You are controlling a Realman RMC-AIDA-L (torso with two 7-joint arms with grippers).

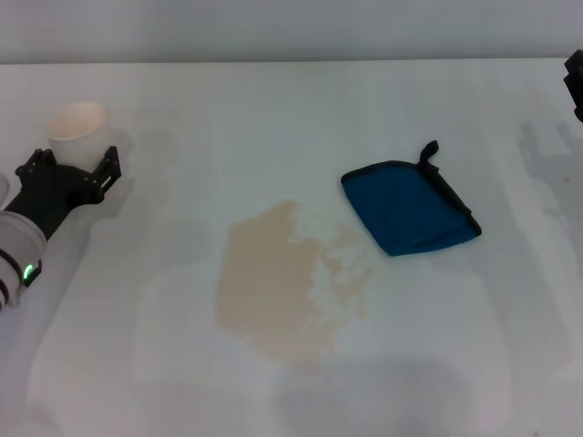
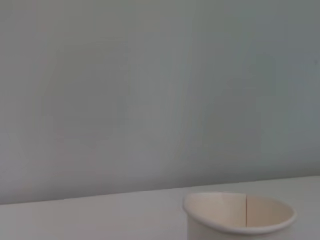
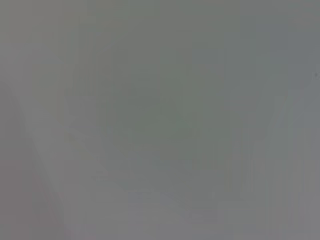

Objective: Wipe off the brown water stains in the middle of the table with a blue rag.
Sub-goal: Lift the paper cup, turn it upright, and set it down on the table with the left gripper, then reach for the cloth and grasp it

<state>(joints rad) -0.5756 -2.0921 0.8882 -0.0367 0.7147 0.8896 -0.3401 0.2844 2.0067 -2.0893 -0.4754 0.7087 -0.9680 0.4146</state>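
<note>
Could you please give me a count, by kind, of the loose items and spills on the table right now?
Blue rag: 1
White paper cup: 1
Brown water stains: 1 blotch
Total: 3 on the table

Rag (image 1: 407, 206): deep blue w/ black edging. Stain (image 1: 284, 284): pale tan, speckled edge. Table (image 1: 273, 109) was white. Paper cup (image 1: 77, 129): cream.
</note>
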